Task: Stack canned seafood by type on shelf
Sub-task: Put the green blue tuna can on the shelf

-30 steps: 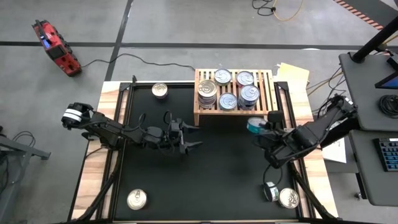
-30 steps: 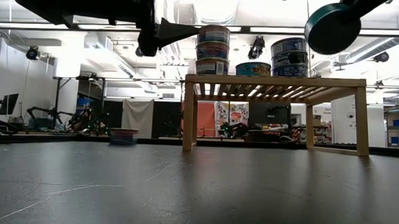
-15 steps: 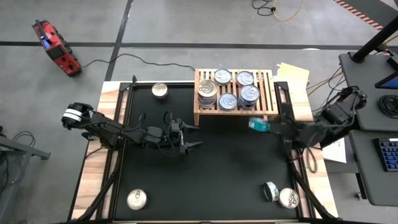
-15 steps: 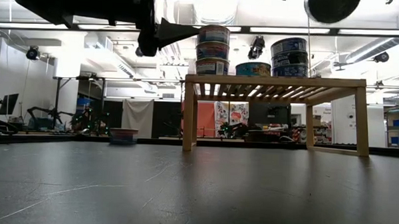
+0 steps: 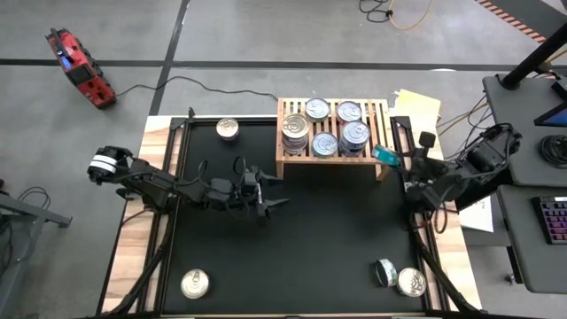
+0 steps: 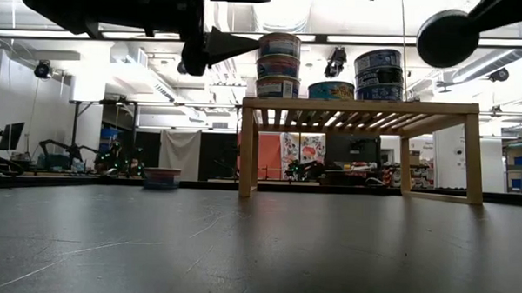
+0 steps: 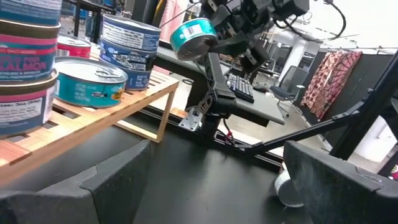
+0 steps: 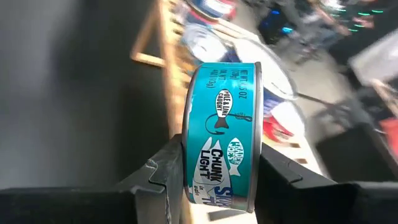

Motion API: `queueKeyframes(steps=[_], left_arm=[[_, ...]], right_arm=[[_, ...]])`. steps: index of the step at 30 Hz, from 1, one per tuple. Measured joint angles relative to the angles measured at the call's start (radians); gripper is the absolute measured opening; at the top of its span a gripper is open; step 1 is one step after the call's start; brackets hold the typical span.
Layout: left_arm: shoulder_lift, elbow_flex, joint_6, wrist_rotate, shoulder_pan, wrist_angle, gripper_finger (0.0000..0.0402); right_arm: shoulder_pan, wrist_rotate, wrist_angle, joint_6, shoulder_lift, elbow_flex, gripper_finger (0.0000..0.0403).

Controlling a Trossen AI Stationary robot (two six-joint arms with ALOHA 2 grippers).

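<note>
My right gripper (image 5: 390, 158) is shut on a teal-labelled tin (image 5: 385, 154), in the air at the right end of the light-wood shelf (image 5: 335, 161). The low view shows that tin (image 6: 448, 37) above shelf-top height. Several tins stand on the shelf (image 6: 358, 106): two three-high stacks and single tins. My left gripper (image 5: 268, 197) hangs open over the mat, to the left of the shelf's front. My right gripper pinches the teal tin (image 8: 224, 134) between its two fingers (image 8: 165, 171), one on each flat face. The label wall (image 8: 227, 149) faces the wrist camera. The tin is lifted clear and stands on edge, as the left wrist view (image 7: 194, 36) also shows.
Loose tins lie on the black mat: one at the far left (image 5: 228, 129), one at the near left (image 5: 195, 283), two at the near right (image 5: 385, 272) (image 5: 409, 282). A keyboard and desk (image 5: 549, 213) stand right of the table. Open mat lies in front of the shelf.
My right gripper has carried the teal tin from in front of the shelf toward the far edge and a little right, up beside the shelf's right end. It rose, then came back down somewhat. The tin has tipped more onto its edge.
</note>
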Motion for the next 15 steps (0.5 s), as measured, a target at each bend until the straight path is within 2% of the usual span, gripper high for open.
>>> queueKeyframes(steps=[7,15], left_arm=[[0.0,0.0,0.0,0.0,0.011,0.004,0.0347],[0.0,0.0,0.0,0.0,0.012,0.004,0.0347]], right_arm=[[0.0,0.02,-0.089,0.098,0.027,-0.039,0.0125],[-0.002,0.06,-0.102,0.143,0.033,-0.095,0.0125]])
